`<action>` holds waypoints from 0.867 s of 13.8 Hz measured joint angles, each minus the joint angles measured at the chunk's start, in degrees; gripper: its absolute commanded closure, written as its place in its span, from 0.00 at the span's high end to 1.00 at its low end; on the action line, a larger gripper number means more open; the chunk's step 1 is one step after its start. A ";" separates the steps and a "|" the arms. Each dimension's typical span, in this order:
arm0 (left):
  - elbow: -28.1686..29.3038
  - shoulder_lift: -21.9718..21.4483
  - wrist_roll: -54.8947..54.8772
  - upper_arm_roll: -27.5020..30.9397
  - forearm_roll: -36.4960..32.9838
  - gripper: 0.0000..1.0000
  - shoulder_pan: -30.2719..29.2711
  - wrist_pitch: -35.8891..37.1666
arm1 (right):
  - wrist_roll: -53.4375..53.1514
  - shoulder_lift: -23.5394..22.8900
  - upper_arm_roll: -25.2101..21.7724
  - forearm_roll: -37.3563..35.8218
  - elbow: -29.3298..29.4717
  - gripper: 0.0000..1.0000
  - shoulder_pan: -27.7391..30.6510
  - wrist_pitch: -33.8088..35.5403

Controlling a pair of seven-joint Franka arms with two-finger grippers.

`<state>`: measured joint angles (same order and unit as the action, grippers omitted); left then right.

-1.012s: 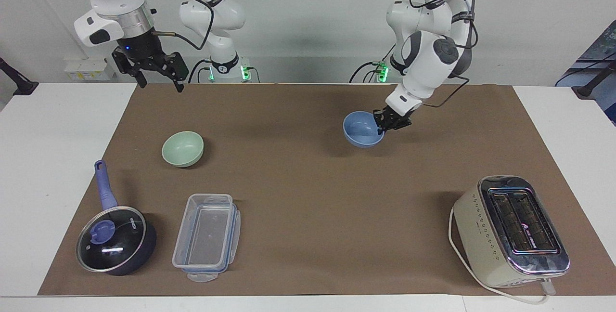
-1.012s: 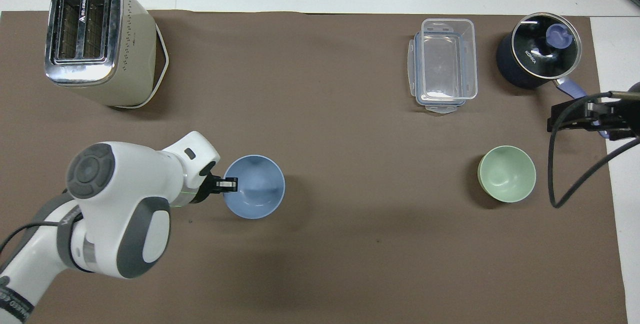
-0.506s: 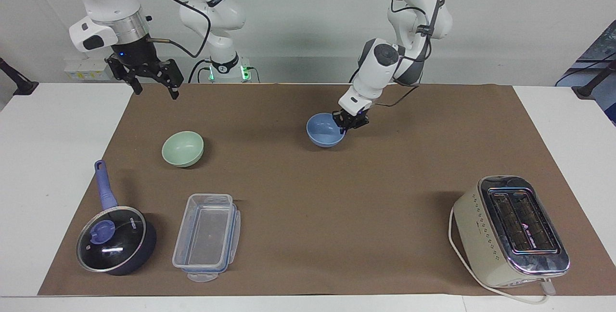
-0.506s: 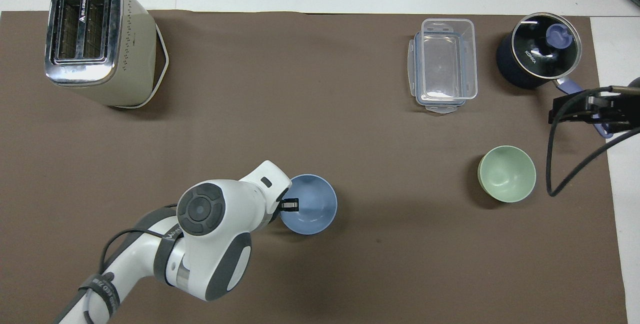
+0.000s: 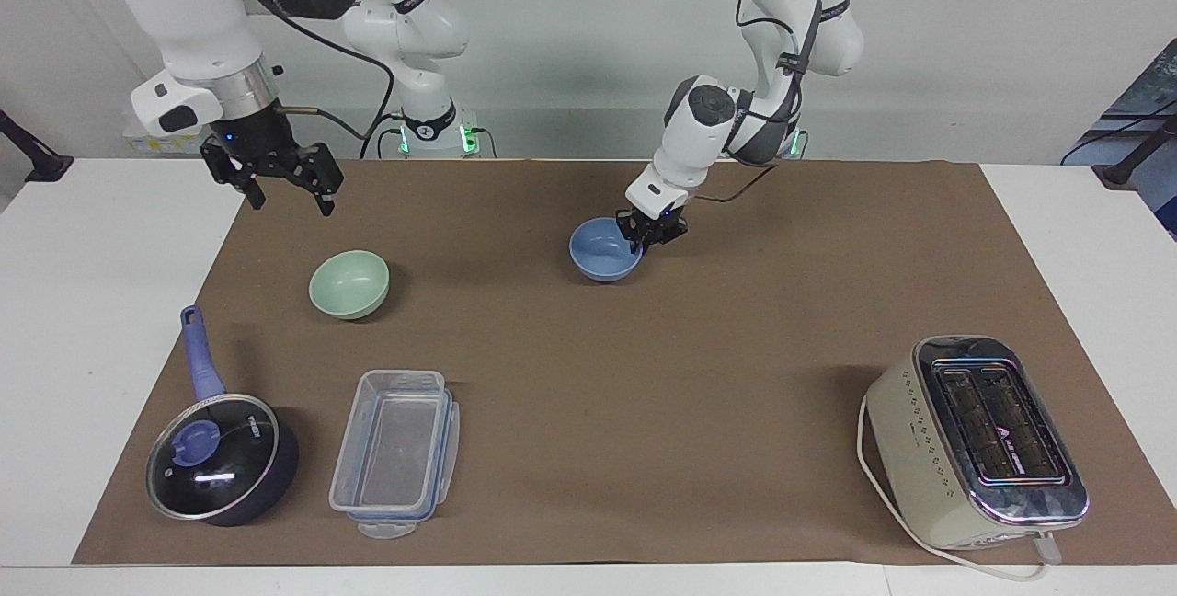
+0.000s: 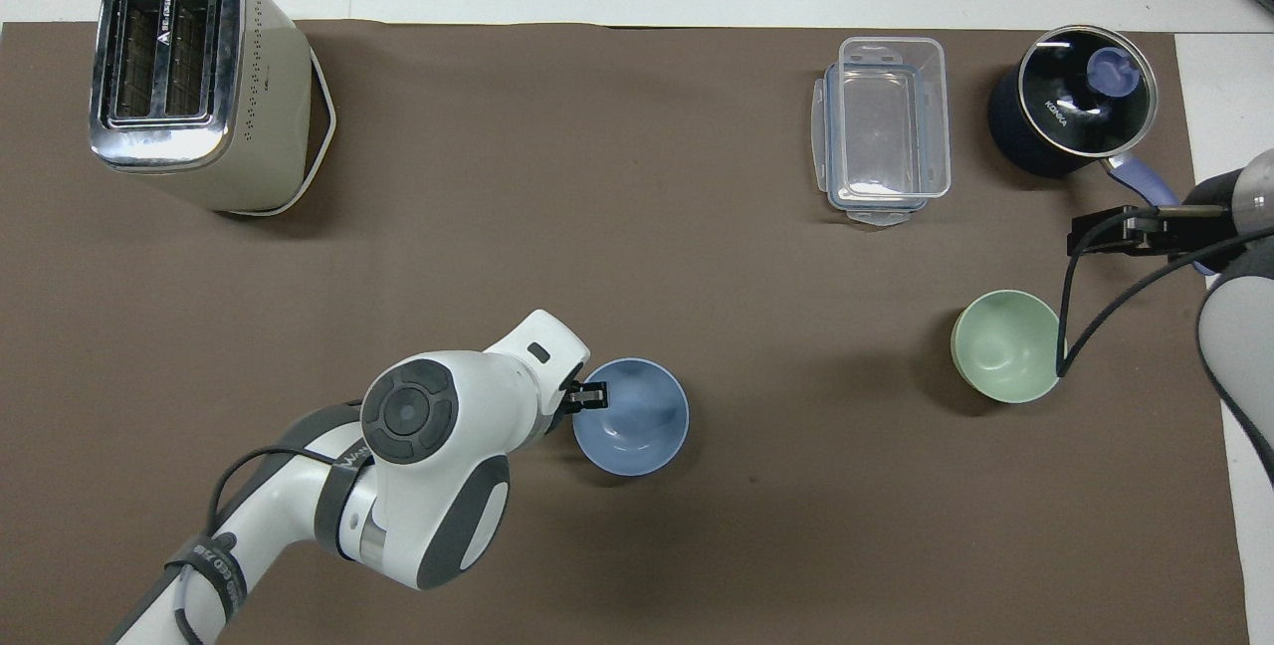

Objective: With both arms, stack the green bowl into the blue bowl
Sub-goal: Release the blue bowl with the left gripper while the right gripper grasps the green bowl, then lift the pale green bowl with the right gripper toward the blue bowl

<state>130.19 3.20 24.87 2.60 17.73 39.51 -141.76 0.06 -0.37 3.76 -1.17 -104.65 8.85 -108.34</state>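
Facing view shows the left gripper (image 5: 646,238) letting go of the rim of the blue bowl (image 5: 602,251), one finger inside and one outside, near the middle of the brown mat (image 5: 699,375), closer to the robots' edge of the table. The bowl rests on the mat.

The green bowl (image 5: 349,283) sits upright on the mat toward the right arm's end, well apart from the blue one. The right gripper (image 5: 288,191) hangs in the air with its fingers spread apart, over the mat near its side edge.

A saucepan (image 5: 221,458), a clear container (image 5: 395,453) and a toaster (image 5: 979,440) stand along the table edge farthest from the robots.
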 measured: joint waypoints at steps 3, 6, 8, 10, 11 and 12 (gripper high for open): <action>-5.68 0.00 -0.66 0.30 -4.50 1.00 -6.44 7.70 | 3.82 -1.99 -0.08 0.00 -6.25 1.00 3.70 -7.23; -11.80 0.03 -6.67 0.48 -7.20 1.00 -13.49 16.09 | 6.14 -3.67 -0.17 0.00 -11.87 1.00 6.49 -13.79; -15.33 0.02 -12.93 0.58 -7.43 1.00 -18.32 21.47 | 6.14 -4.03 -0.18 0.00 -15.05 1.00 6.73 -16.11; -19.58 -0.05 -20.39 0.69 -9.33 1.00 -23.49 28.10 | 6.14 -4.09 -0.18 0.00 -18.72 1.00 6.74 -19.75; -21.80 -0.09 -23.37 0.74 -10.86 1.00 -25.65 31.34 | 6.14 -4.18 -0.18 0.00 -20.38 1.00 6.75 -21.40; -24.04 -0.14 -25.74 0.78 -12.28 1.00 -27.50 34.28 | 6.14 -4.32 -0.18 0.00 -21.98 1.00 6.77 -23.07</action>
<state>106.14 3.06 -0.87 3.38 5.44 12.01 -107.48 6.20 -4.69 3.58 -1.16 -126.63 15.62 -131.40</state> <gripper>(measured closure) 0.000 0.000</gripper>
